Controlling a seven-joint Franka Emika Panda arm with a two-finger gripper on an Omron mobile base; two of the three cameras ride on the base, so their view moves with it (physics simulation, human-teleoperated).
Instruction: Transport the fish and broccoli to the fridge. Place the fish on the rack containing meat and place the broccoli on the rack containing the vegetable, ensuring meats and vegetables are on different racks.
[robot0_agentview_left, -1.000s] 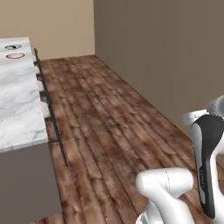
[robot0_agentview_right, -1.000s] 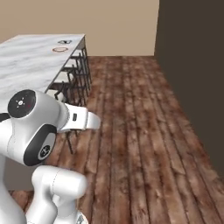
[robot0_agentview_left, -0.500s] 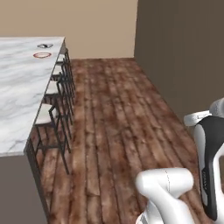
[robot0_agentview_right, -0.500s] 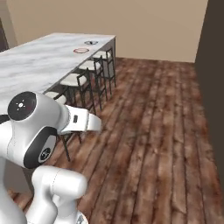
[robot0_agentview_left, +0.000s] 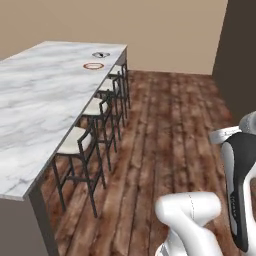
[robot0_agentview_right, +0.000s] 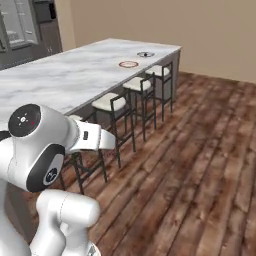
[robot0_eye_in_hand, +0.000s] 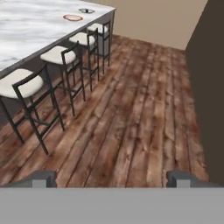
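Base has swung since a second ago, so I now see far more of the marble surface (robot0_agentview_left: 45, 100) and its row of stools (robot0_agentview_left: 80, 142) over the wood floor (robot0_eye_in_hand: 131, 113). Fingers (robot0_eye_in_hand: 111, 178) spread wide, gripping nothing, aimed at bare floor. Red ring (robot0_agentview_right: 128, 64) and small dark dish (robot0_agentview_right: 145, 54) sit near the surface's far end. I can't spot fish or broccoli

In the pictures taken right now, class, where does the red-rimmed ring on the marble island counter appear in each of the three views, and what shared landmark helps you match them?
Left base view: the red-rimmed ring lies upper left of centre, near the counter's far end.
Right base view: upper centre, toward the far end.
Hand view: top left, close to the upper edge.
Shared landmark: the small dark round item just beyond it, above the row of white-seated stools.
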